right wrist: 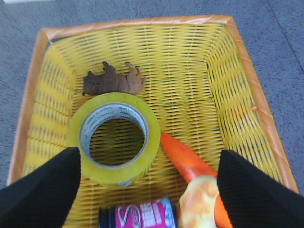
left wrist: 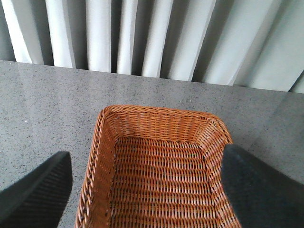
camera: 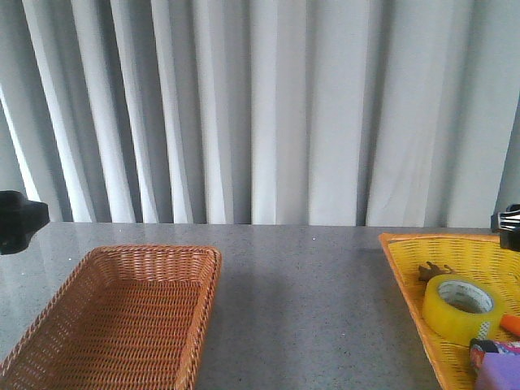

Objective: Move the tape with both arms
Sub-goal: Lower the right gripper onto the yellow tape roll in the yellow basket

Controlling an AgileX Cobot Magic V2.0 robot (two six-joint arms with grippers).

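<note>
The tape (camera: 459,307) is a yellow roll with a white core, lying flat in the yellow basket (camera: 406,256) at the right. In the right wrist view the tape (right wrist: 114,137) lies below my right gripper (right wrist: 150,190), which hangs open over the basket with nothing between its fingers (right wrist: 40,190). My left gripper (left wrist: 147,190) hovers open above the brown wicker basket (left wrist: 159,114), holding nothing. In the front view only a black part of each arm shows, the left arm (camera: 18,219) at one edge and the right arm (camera: 509,226) at the other.
The yellow basket (right wrist: 247,90) also holds a brown toy animal (right wrist: 113,80), an orange object (right wrist: 183,159) with a pale piece on it, and a pink-labelled can (right wrist: 142,214). The brown basket (camera: 122,268) stands at the front left. Grey curtains hang behind the table.
</note>
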